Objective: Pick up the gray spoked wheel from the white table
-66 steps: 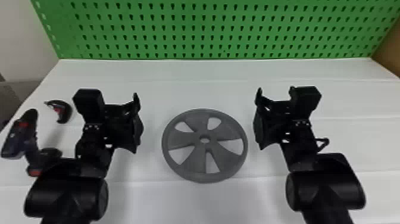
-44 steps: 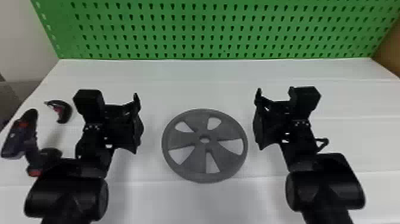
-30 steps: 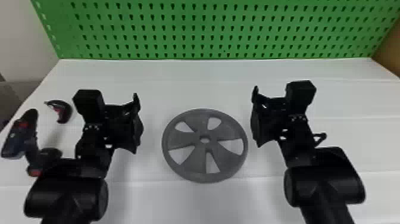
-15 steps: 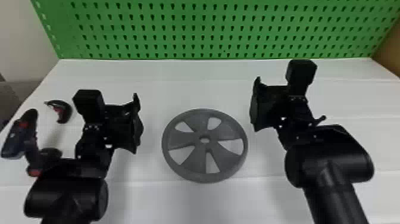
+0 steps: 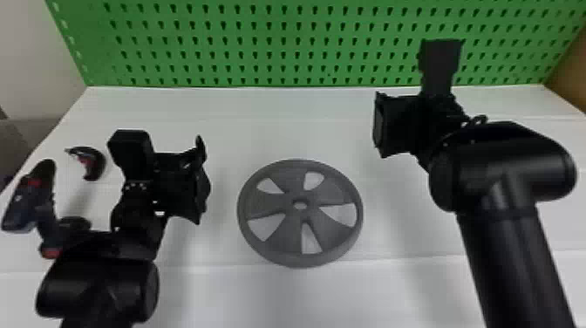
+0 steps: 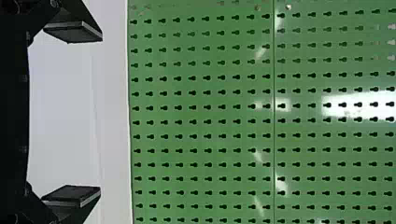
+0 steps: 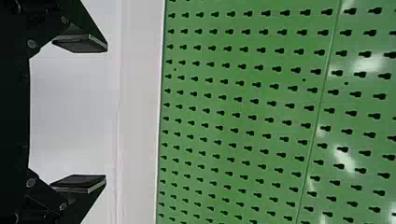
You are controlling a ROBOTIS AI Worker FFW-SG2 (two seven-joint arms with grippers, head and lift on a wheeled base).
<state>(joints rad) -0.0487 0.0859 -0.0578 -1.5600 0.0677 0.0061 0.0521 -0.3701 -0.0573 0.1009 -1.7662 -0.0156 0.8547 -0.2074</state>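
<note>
Gray spoked wheel [image 5: 297, 216] flat on white table [image 5: 279, 113], sideways btwn L gripper [image 6: 100, 113] & R gripper [image 7: 107, 113]; both jaws open, empty. Prob. light, stiff plastic, slippery-ish; grip opp. sides of rim [image 5: 301, 261].

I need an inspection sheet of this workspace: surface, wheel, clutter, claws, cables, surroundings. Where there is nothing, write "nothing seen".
Surface: white table, faint lines across it.
Job's things: gray wheel lying flat, untouched.
Clutter: drill and small dark tool, both at the left.
Claws: left claw open, empty; right claw open, empty.
Cables: small black loop on the right arm, maybe a cable.
Surroundings: green pegboard behind the table.
</note>
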